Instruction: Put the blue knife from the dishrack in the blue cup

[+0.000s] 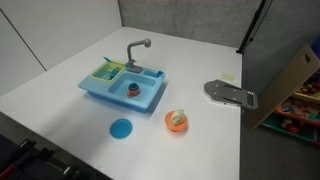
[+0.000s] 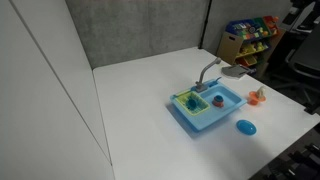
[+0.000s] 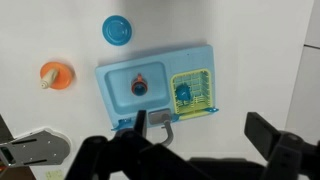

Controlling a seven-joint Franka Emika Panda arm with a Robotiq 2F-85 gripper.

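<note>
The green dishrack [image 3: 192,92] sits in the end section of the blue toy sink [image 3: 110,95]. A blue item lies in the rack. The reddish cup [image 3: 138,86] with a blue inside stands in the sink basin. My gripper [image 3: 190,150] is open and empty, high above the table, on the faucet side of the sink. Both exterior views show the rack [image 1: 107,71] [image 2: 190,101] and the cup [image 1: 132,90] [image 2: 217,100], but the gripper appears in only the second of them.
A flat blue disc [image 1: 121,128] and an orange bowl [image 1: 177,121] holding a small item lie on the white table in front of the sink. A grey faucet [image 1: 135,50] rises behind the basin. A grey mounting plate [image 1: 230,94] sits near the table edge.
</note>
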